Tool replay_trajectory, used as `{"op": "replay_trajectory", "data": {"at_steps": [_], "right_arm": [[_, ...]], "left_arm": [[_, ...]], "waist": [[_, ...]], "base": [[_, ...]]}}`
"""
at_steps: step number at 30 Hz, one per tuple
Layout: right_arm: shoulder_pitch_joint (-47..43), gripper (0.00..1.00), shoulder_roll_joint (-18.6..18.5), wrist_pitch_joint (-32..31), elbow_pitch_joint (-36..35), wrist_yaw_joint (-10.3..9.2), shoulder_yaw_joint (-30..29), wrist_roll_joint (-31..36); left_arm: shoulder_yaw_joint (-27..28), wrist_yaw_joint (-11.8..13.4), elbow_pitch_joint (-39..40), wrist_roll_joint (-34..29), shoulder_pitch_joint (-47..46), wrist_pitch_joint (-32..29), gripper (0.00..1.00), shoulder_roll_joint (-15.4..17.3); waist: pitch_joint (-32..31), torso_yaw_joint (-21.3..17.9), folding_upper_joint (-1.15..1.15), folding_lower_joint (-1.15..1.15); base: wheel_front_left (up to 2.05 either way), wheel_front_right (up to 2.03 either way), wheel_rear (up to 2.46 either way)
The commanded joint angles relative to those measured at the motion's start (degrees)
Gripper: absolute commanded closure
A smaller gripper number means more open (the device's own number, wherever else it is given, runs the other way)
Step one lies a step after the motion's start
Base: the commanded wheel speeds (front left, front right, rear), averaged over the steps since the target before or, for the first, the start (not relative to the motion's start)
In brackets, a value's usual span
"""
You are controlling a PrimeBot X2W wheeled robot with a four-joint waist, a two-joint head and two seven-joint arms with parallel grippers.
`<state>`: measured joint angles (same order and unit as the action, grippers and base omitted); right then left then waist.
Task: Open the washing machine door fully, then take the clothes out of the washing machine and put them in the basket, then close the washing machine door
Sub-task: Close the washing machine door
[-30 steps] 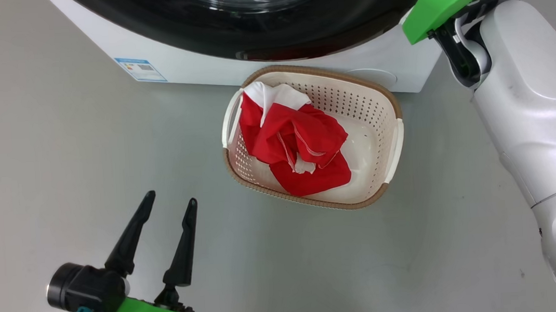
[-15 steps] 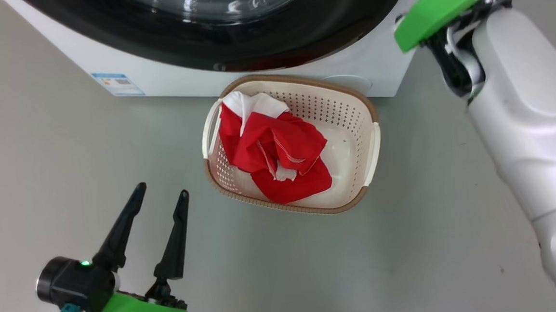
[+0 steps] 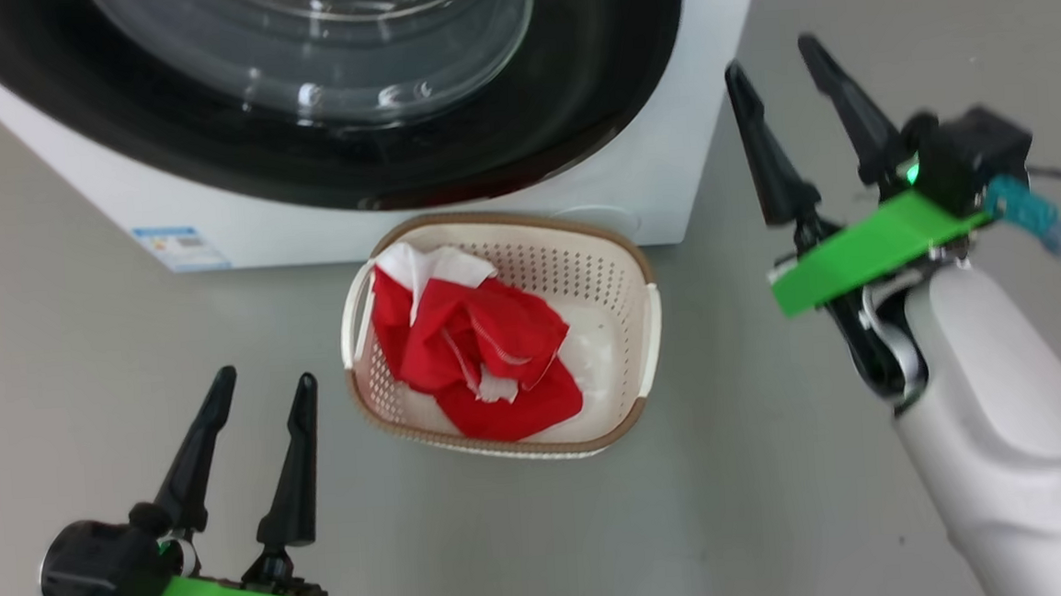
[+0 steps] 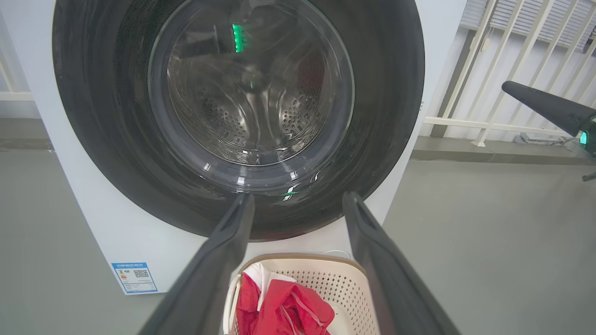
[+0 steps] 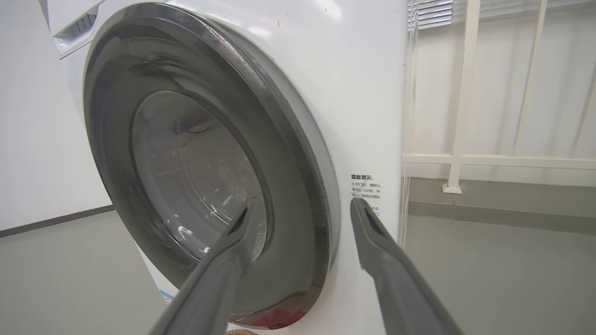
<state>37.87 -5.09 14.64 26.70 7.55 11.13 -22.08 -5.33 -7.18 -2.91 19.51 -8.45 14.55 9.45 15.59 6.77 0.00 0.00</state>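
Washing machine door [image 3: 322,53] shut, flat against the front of the washing machine [image 3: 287,234], black ring and glass bowl facing out; steel drum shows through the glass in the left wrist view. Basket [image 3: 575,272] sits on the grey floor [image 3: 781,485], back rim touching or just beside the machine's foot, below the door's lower edge. Clothes [image 3: 474,357] are in the basket, red bundle with a white piece on top, heaped toward its left side; the right part of the basket bottom is bare. Left gripper [image 3: 265,377] at lower left of the head view, fingers spread wide, holding nothing, tips pointing toward the machine; the basket and clothes lie ahead and to its right, near but apart. In the left wrist view its two fingers frame the basket's back end and the door's bottom arc. Right gripper [image 3: 772,53] is up at the right, beside the machine's right front corner, jaws wide, empty, well apart from the basket, which lies down and to its left. In the right wrist view its fingers aim at the door's right rim, one across the glass, the other in front of the printed text [image 5: 365,186] on the white panel; touching or not, cannot tell. Blue label [image 3: 179,248] at the machine's lower left front. White railing [image 4: 512,70] behind on the right.
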Motion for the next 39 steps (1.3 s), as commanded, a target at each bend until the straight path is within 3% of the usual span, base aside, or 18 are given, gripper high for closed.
{"op": "replay_trajectory", "data": {"at_steps": [1, 17, 29, 39], "right_arm": [[-1.7, 0.00, 1.1, 0.4, -2.5, -0.06, 0.2, 1.2], [-19.3, 0.00, 1.4, 0.4, -15.7, -0.06, -6.0, 5.2], [-31.3, 0.00, 1.8, 0.4, -18.8, -0.06, -8.4, 6.0], [-32.8, 0.00, 2.0, 0.4, -19.2, -0.06, -8.2, 5.8]], "left_arm": [[2.4, -0.3, 1.6, 0.4, 0.3, 0.4, 0.00, 1.2], [5.5, -0.3, 4.2, -1.5, 4.1, 0.4, 0.00, 0.2], [6.6, -0.3, 5.5, -3.3, 6.8, 0.4, 0.00, -0.8], [7.2, -0.3, 5.0, -3.9, 8.7, 0.4, 0.00, -0.6]], "waist": [[-2.5, -2.4, 0.00, 0.00], [-7.6, -7.1, 0.00, 0.00], [-10.5, -7.3, 0.00, 0.00], [-11.3, -8.0, 0.00, 0.00]], "base": [[0.00, 0.00, 0.00], [0.00, 0.00, 0.00], [0.00, 0.00, 0.00], [0.00, 0.00, 0.00]]}}
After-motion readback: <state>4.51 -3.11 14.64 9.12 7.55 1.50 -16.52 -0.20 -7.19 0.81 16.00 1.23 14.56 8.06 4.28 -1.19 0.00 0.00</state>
